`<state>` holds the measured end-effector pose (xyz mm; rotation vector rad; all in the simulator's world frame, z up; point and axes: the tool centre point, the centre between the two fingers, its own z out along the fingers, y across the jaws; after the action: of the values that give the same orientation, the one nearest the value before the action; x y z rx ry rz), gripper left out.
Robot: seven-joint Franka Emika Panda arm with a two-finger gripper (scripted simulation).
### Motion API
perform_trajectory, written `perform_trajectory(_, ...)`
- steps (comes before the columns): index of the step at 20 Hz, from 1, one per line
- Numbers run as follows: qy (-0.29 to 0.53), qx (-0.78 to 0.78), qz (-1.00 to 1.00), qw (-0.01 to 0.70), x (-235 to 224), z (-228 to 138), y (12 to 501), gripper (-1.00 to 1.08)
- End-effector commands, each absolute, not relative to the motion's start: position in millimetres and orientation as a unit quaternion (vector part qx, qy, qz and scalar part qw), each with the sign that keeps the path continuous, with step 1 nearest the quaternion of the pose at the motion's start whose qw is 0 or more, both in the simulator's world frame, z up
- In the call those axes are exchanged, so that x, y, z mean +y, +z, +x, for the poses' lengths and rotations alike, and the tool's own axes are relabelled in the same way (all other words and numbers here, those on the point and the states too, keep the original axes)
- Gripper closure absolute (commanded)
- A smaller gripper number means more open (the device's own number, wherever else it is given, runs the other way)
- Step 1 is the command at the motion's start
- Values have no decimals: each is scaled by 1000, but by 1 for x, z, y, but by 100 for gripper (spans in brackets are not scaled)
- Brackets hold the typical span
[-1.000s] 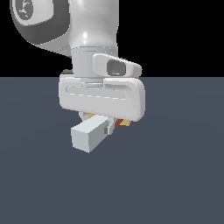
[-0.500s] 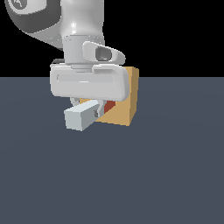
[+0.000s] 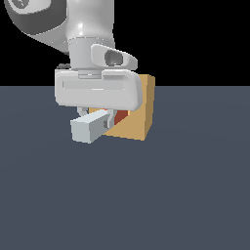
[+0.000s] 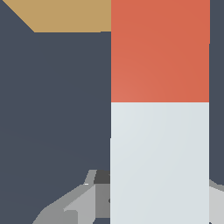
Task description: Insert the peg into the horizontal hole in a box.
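Note:
My gripper [image 3: 100, 116] is shut on the peg [image 3: 90, 128] and holds it level above the floor. The peg's pale grey-white end points toward the exterior view's lower left. Its red-orange end [image 3: 120, 116] lies against or just in front of the tan box [image 3: 139, 110]; I cannot tell whether they touch. The hole is hidden behind the hand and the peg. In the wrist view the peg [image 4: 159, 131] runs away from the fingers [image 4: 83, 203], with a strip of the box [image 4: 65, 15] beside the red end's far tip.
The dark grey floor [image 3: 185, 195] spreads around the box. The arm's white hand [image 3: 97, 92] covers the box's side toward the exterior view's left.
The gripper has risen with the peg and shifted to the exterior view's left, uncovering the box. It has barely moved over the last half second.

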<state>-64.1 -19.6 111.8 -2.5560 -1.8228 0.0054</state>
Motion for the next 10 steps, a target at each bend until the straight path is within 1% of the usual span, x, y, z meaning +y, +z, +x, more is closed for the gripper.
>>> perform_trajectory(1,-1,-581,-814,-1,-20,-62,115,108)
perform_trajectory(6,0,-581,-814,0,-19,-63,114,108)
perform_trajectory(10,0,-581,-814,0,-8,-59,114,108)
